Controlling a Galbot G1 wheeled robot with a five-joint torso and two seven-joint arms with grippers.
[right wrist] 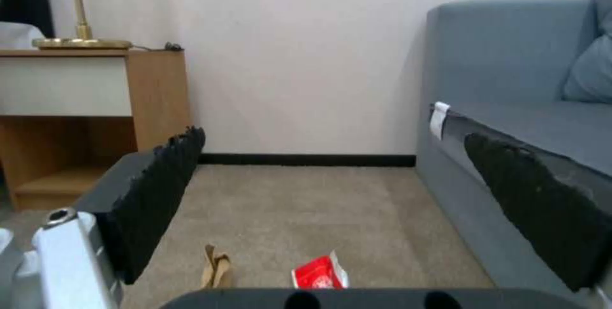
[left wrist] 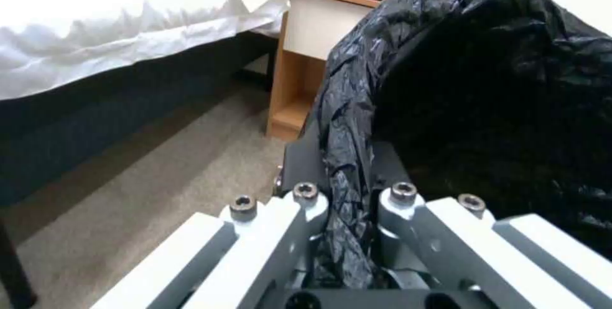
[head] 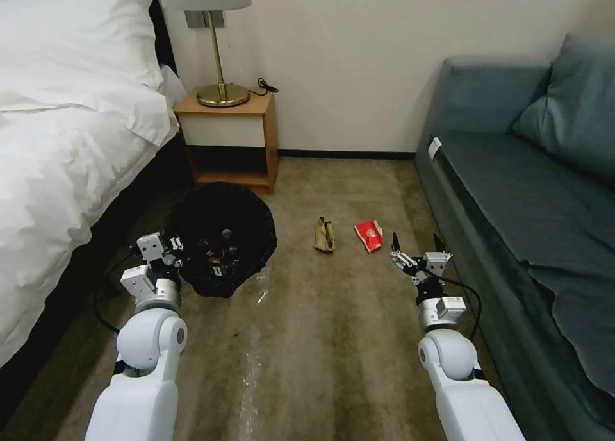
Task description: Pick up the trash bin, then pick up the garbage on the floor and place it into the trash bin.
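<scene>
The left hand (head: 174, 245) grips the black-lined rim of the trash bin (head: 221, 239) at near left. The right hand (head: 415, 243) (fingers spread, holding nothing) hovers beside the red packet (head: 369, 234) and brown paper (head: 324, 234) on the carpet (head: 320, 338).

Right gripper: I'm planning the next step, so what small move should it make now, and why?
Probably lower the right gripper forward onto the red-and-white packet. Its jaws are open and empty, and the packet lies on the carpet just ahead, nearer than the brown paper piece. The left gripper already clamps the trash bin rim.
</scene>
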